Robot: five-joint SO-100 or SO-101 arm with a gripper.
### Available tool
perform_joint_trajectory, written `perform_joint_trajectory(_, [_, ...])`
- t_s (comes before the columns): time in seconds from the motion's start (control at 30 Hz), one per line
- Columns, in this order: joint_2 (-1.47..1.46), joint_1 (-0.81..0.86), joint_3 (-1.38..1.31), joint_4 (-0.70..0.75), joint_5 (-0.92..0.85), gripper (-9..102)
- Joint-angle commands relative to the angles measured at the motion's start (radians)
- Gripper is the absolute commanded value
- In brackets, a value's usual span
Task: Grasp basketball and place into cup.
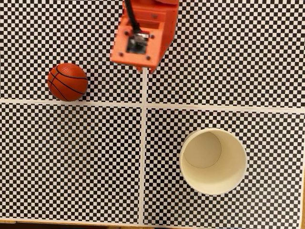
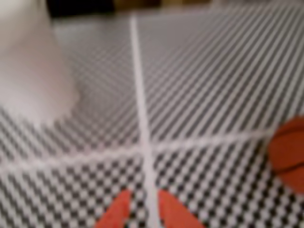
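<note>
The basketball (image 1: 67, 81), small and orange with black seams, rests on the checkered mat at the left in the fixed view. It appears blurred at the right edge of the wrist view (image 2: 289, 152). The cream-white cup (image 1: 213, 161) stands upright and empty at the lower right; its side wall (image 2: 28, 71) fills the wrist view's upper left. My gripper (image 1: 145, 69) hangs from the orange arm at the top centre, well clear of both. In the wrist view its two orange fingertips (image 2: 144, 199) sit slightly apart over a white line, holding nothing.
White tape lines (image 1: 143, 143) cross the black-and-white checkered mat, splitting it into four panels. The mat's front edge (image 1: 71, 222) runs along the bottom of the fixed view. The orange arm body (image 1: 143, 33) reaches in from the top.
</note>
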Motion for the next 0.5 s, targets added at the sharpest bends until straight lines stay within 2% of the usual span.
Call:
perform_joint_trajectory(0.0, [0.003, 0.018, 0.035, -0.129, 0.048, 0])
perform_joint_trajectory(0.1, [0.003, 0.043, 0.032, -0.186, 0.063, 0])
perform_joint_trajectory(0.2, [0.003, 0.072, 0.006, -0.184, 0.055, 0])
perform_joint_trajectory(0.47, [-0.055, 0.143, -0.115, -0.094, 0.061, 0])
